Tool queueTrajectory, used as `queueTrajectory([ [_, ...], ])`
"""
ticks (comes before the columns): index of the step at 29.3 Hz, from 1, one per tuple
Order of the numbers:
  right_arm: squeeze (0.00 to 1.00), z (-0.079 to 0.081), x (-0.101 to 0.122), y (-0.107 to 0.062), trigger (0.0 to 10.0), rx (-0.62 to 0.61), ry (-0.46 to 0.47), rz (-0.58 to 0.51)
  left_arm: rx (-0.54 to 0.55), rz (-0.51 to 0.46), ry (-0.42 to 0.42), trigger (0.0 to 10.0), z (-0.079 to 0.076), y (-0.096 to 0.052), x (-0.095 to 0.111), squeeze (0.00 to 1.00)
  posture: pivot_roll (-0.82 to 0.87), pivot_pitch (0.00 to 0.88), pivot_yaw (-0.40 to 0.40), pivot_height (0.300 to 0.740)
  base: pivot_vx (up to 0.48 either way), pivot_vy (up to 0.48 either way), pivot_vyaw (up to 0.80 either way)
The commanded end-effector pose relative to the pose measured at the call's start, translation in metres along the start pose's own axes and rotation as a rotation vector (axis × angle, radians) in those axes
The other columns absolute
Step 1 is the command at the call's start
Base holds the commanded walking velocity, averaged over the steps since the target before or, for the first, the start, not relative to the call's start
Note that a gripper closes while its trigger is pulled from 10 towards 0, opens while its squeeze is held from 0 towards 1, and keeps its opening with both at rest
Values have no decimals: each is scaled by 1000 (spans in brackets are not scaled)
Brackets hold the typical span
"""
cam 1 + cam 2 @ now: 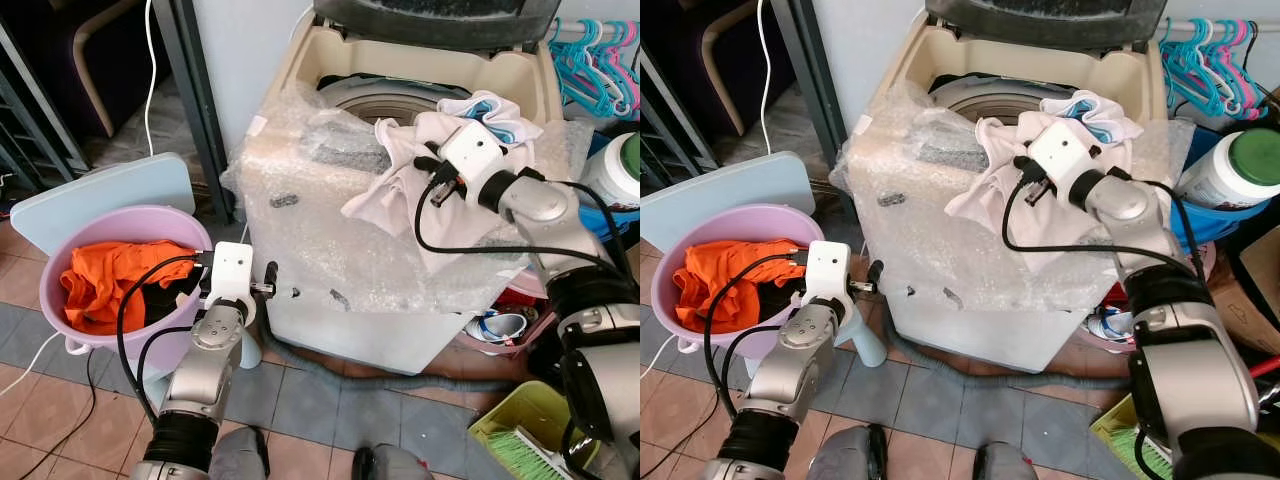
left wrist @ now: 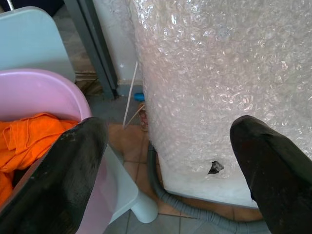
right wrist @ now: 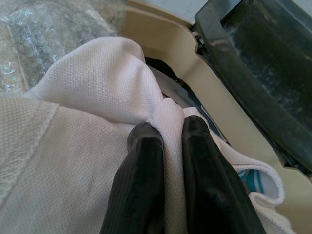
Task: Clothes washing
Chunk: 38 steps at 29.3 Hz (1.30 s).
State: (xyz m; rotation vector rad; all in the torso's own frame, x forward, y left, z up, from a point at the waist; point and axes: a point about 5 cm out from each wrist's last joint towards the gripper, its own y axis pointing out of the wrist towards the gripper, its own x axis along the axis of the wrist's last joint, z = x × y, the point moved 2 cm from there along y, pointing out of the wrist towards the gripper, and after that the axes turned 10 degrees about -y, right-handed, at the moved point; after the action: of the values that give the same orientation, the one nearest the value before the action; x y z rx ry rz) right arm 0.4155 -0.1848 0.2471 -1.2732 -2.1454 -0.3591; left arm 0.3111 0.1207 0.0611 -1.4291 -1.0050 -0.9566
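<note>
Right tool (image 3: 168, 141) pinching white garment (image 3: 87, 151), at washing machine (image 1: 300, 60) rim

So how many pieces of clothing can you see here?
5 that I can tell apart: a white garment pinched by the right end effector over the washing machine, a dark item inside its drum, a white-and-blue item beside the white garment, and an orange garment and a black item in the pink basin. More may lie underneath.
</note>
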Motion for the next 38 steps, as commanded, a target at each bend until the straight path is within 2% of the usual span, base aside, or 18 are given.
queueTrajectory([
  [1, 0, -36, 21, 1, 0, -149, -41, -36, -9, -9, 8, 10000, -4, 2, 3, 0, -42, 76, -5, 740, 0, 0, 0],
  [2, 0, -75, 43, -1, 0, -370, -75, -47, -5, -12, 7, 10000, -4, 2, 3, 0, -38, 74, -7, 740, 0, 0, 0],
  [3, 0, -101, 58, -7, 0, -531, -122, -42, 1, -17, 7, 10000, -4, 2, 4, 0, -34, 72, -9, 740, 0, 0, 0],
  [4, 0, -101, 58, -7, 0, -531, -122, -42, 1, -17, 7, 10000, -4, 2, 4, 0, -34, 72, -9, 740, 0, 0, 0],
  [5, 0, -107, 62, -9, 2863, -563, -154, -35, 3, -20, 6, 10000, -4, 2, 4, 0, -30, 72, -11, 740, 0, 0, 0],
  [6, 0, -106, 62, -8, 10000, -551, -185, -24, 4, -20, 5, 10000, -4, 1, 4, 0, -27, 73, -12, 740, 0, 0, 0],
  [7, 0, -105, 62, -7, 10000, -541, -207, -17, 5, -21, 5, 10000, -4, 1, 4, 0, -27, 73, -12, 740, 0, 0, 0],
  [8, 1000, -99, 58, -5, 10000, -502, -180, -13, 7, -21, 3, 10000, -4, 1, 4, 0, -28, 73, -13, 740, 0, 0, 0],
  [13, 1000, -81, 41, 0, 10000, -408, -121, 4, 9, -20, 1, 10000, -4, 1, 4, 0, -31, 75, -10, 740, 0, 0, 0],
  [15, 1000, -54, 25, 4, 10000, -286, -139, 10, 2, -19, 2, 10000, -5, 1, 4, 0, -42, 74, -2, 740, 0, 0, 0],
  [16, 1000, -54, 25, 4, 10000, -286, -139, 10, 2, -19, 2, 10000, -5, 1, 4, 0, -42, 74, -2, 740, 0, 0, 0],
  [17, 1000, -42, 18, 3, 10000, -224, -153, 2, -6, -18, 5, 10000, -6, 2, 4, 0, -48, 73, 1, 740, 0, 0, 0],
  [19, 1000, -35, 12, -1, 10000, -186, -159, -16, -14, -19, 8, 10000, -8, 4, 5, 0, -54, 72, 4, 740, 0, 0, 0],
  [28, 1000, -36, 12, -10, 10000, -313, -73, -110, -27, -37, -15, 10000, -12, 4, 7, 0, -60, 66, 4, 740, 0, 0, 0],
  [32, 1000, -12, -1, -17, 10000, -378, 42, -133, -13, -67, -80, 10000, -11, -1, 8, 0, -64, 64, 13, 740, 0, 0, 0],
  [33, 1000, -3, -8, -22, 10000, -419, 105, -125, -11, -76, -94, 10000, -10, -3, 8, 0, -70, 65, 21, 740, 0, 0, 0],
  [35, 1000, 4, -18, -30, 10000, -492, 186, -98, -18, -103, -110, 10000, -12, -5, 12, 0, -72, 67, 24, 740, 0, 0, 0],
  [38, 1000, 13, -24, -39, 10000, -549, 236, -83, -34, -124, -102, 10000, -14, -4, 17, 0, -75, 72, 27, 740, 0, 0, 0],
])
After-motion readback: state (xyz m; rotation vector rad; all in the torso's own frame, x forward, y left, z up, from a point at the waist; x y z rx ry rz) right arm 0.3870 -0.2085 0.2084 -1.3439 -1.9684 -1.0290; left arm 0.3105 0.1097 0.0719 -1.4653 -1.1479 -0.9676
